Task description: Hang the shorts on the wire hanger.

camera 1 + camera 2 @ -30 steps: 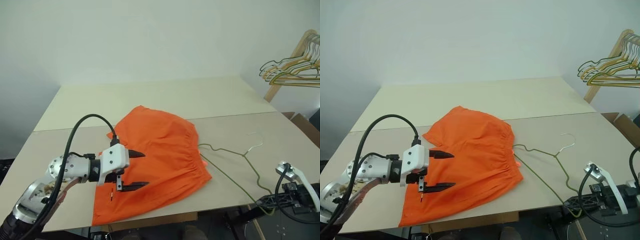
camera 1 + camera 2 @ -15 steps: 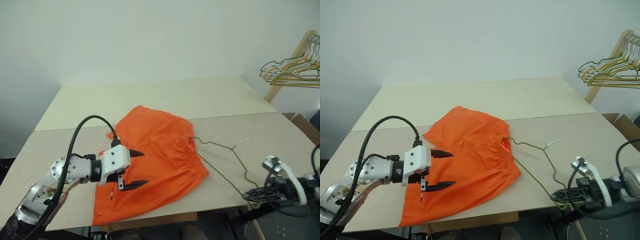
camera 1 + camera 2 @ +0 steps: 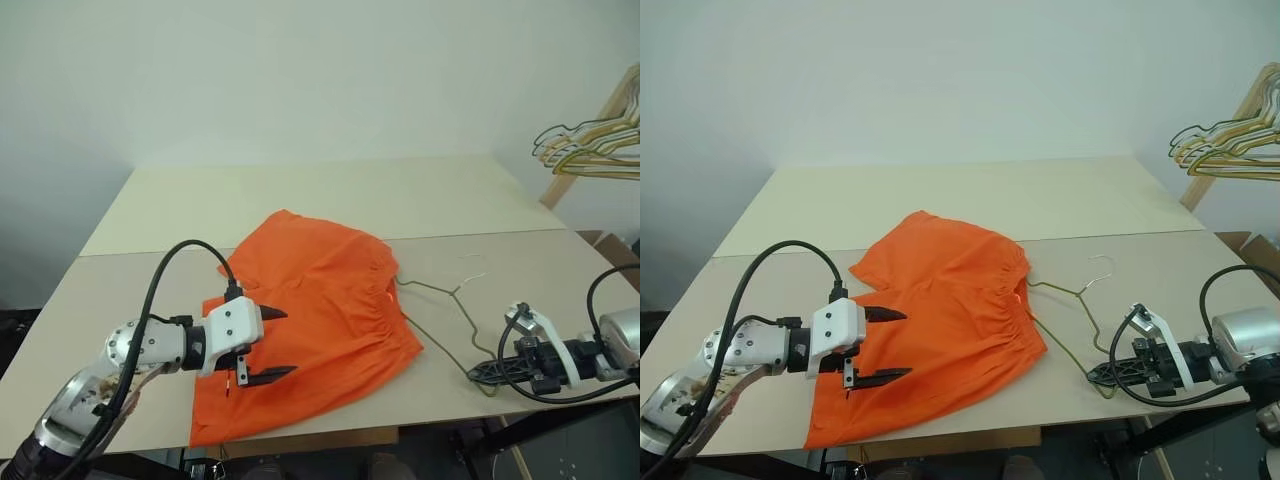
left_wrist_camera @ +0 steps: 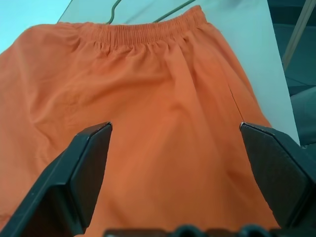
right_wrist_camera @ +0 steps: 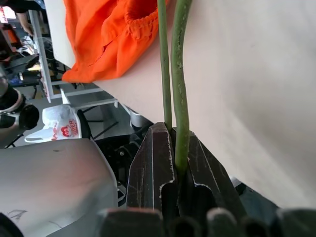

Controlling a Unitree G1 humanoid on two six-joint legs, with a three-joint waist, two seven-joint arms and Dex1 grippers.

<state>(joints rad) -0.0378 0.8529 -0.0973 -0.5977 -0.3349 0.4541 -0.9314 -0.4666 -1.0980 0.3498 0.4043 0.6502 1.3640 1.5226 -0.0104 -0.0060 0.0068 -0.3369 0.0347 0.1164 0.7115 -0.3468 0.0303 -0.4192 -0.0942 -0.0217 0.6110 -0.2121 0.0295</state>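
One shorts [image 3: 310, 320], one wire hanger [image 3: 440, 318] (thin, grey-green), one table [image 3: 300, 195], a bunch of hangers [image 3: 590, 150].

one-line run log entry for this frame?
left pincer: open, over shorts | right pincer: shut on hanger corner | hanger: far end at waistband | shorts: flat on table, not hung

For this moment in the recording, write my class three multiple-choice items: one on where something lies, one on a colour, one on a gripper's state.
1. Where do the shorts lie?
A. on the table
B. on the floor
C. on the wooden rack

2. What colour are the shorts?
A. blue
B. orange
C. white

3. What is the right gripper doing?
A. standing open
B. shut on the wire hanger
C. shut on the shorts

Answers: 1 A, they are spread on the tabletop; 2 B, the cloth is bright orange; 3 B, the wrist view shows wire clamped between its fingers.
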